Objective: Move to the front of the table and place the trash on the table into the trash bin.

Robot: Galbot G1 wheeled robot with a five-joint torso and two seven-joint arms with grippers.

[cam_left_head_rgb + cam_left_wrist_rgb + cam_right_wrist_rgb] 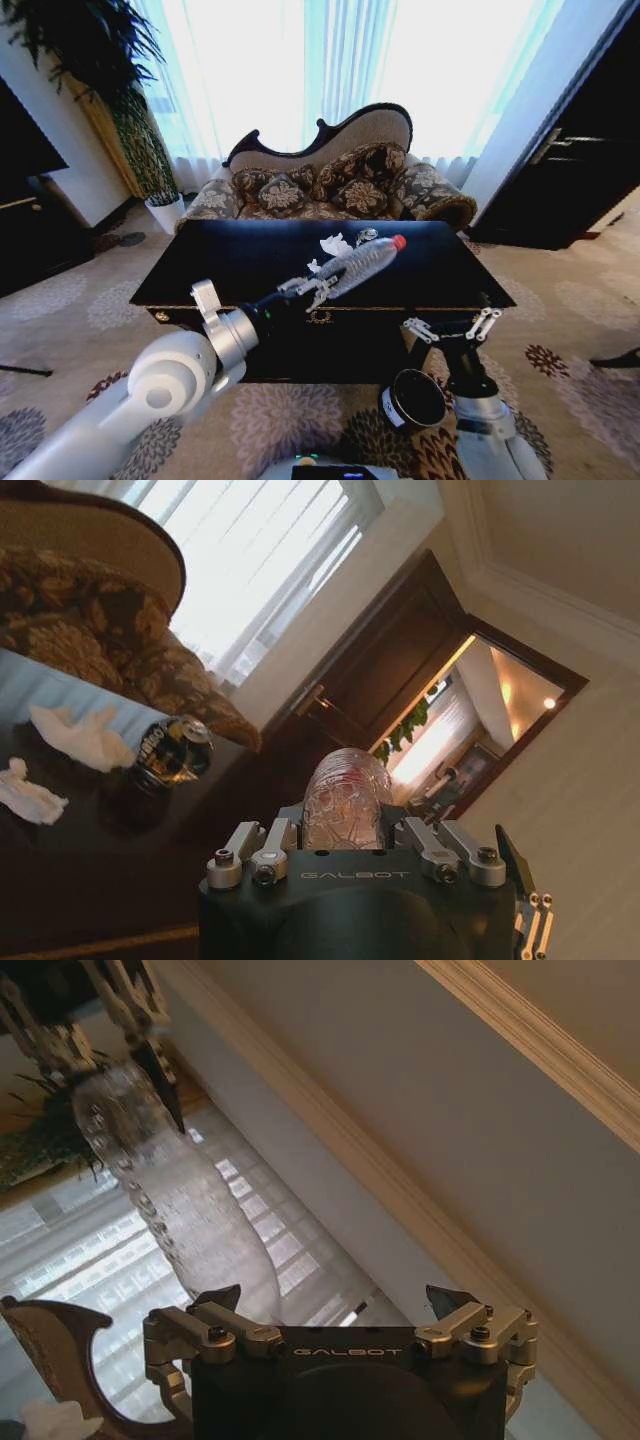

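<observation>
While over the table [250, 262], left claw [318, 290] gripping bottle [368, 262] (right claw [452, 328] spread).

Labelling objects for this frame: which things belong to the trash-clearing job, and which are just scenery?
Job:
- clear plastic bottle with red cap, held off the table by the left gripper
- two white tissue wads
- small dark round can
- glossy black table
- black cylindrical trash bin
- right gripper, open, above the bin

Scenery:
- patterned sofa
- potted plant
- dark door
</observation>
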